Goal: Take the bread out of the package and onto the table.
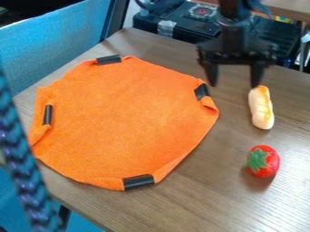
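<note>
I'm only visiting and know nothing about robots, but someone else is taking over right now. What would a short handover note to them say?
Gripper: open and empty, one fingertip close to the upper end of the bread; I can't tell whether they touch.
Job's things: the bread lies on the wooden table, outside the taped-down orange cloth. Whether that cloth counts as the package is unclear. A red toy fruit sits nearby.
Done: the bread is out on the table.
Left: probably just moving the gripper clear without knocking the bread.
</note>
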Robot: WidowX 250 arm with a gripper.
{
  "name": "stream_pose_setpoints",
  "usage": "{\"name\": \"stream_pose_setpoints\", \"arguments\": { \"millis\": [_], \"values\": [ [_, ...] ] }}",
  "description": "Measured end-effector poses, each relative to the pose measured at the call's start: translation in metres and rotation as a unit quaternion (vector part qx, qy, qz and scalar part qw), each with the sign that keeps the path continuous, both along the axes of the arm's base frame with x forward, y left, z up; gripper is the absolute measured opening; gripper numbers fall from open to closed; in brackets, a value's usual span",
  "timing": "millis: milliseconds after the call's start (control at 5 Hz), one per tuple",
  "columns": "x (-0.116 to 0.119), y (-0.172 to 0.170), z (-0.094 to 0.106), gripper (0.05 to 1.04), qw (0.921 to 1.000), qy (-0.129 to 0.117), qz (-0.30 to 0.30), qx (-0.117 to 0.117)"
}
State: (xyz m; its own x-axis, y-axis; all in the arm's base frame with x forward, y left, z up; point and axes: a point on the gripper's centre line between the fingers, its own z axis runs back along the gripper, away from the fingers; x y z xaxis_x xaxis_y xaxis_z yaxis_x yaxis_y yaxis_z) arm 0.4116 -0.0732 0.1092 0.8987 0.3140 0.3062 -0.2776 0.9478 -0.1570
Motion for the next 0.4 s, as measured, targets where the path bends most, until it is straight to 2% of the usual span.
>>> {"name": "stream_pose_setpoints", "arguments": {
  "millis": [200, 400],
  "values": [
    [-0.033, 0.034, 0.032, 1.001, 0.9985, 0.006, 0.013, 0.053],
    [-0.072, 0.074, 0.043, 1.001, 0.9852, 0.037, 0.008, 0.167]
  ]
}}
